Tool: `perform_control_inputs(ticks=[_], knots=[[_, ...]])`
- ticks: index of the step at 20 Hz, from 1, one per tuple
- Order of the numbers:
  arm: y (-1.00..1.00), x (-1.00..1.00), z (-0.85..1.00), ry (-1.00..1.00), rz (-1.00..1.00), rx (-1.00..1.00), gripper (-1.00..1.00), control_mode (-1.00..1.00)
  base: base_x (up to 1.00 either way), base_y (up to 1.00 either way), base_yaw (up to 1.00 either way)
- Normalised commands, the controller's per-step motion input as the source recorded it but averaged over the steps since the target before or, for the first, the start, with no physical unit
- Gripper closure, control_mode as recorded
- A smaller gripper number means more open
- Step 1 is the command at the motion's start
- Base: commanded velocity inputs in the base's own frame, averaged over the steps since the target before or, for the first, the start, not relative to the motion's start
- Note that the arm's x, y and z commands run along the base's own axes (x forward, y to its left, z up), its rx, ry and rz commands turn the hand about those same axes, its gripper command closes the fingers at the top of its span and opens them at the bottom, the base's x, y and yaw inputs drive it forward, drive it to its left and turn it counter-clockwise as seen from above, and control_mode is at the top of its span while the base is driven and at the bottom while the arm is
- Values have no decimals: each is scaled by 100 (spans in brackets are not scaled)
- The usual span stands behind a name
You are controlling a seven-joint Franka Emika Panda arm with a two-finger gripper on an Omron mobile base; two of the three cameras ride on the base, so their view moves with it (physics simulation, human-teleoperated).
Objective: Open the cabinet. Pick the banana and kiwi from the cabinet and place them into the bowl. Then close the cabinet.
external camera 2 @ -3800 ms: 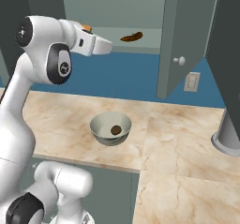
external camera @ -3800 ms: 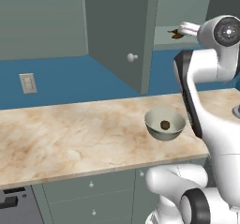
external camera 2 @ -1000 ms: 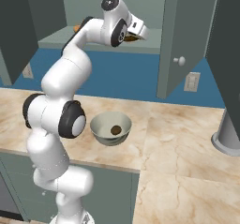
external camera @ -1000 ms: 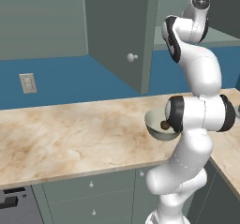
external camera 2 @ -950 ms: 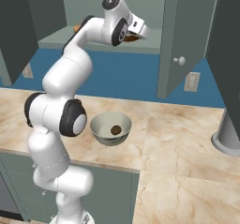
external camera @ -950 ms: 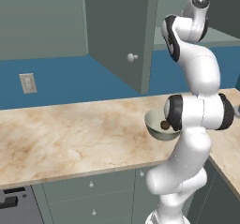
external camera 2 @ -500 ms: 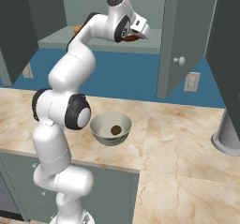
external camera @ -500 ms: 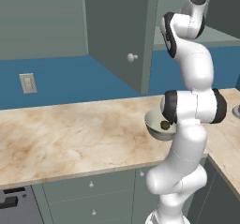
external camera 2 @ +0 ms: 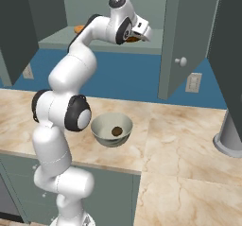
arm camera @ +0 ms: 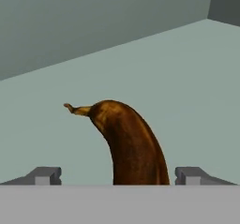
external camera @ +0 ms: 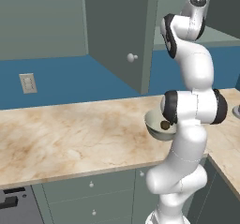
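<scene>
Fingers: dark tips (arm camera: 45,175) spread wide apart, either side of the dark brown curved banana (arm camera: 131,145)
Banana: lying on pale cabinet shelf (arm camera: 187,78)
Kiwi: small round brown kiwi (external camera 2: 116,131) in grey metal bowl (external camera 2: 101,126)
Surface: beige marble counter (external camera: 70,134), blue wall (external camera: 61,80) behind

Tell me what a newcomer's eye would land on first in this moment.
The white arm stretched high into the open cabinet, its gripper at the shelf with jaws wide. In the hand view the dark brown banana lies on the pale shelf between the fingertips, not yet gripped. Down on the marble counter, the bowl already holds the round brown kiwi.
</scene>
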Motion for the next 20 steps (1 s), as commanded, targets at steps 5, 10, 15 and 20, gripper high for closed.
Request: perform_control_inputs(ticks=[5, 10, 15, 20], knots=[[0, 18, -36, 0, 0, -2, 100, -100, 0, 0, 0], [0, -2, 0, 0, 0, 0, 100, -100, 0, 0, 0], [0, -43, 0, -2, 0, 0, 100, -100, 0, 0, 0], [1, -95, -1, -7, 0, 1, 100, -100, 0, 0, 0]])
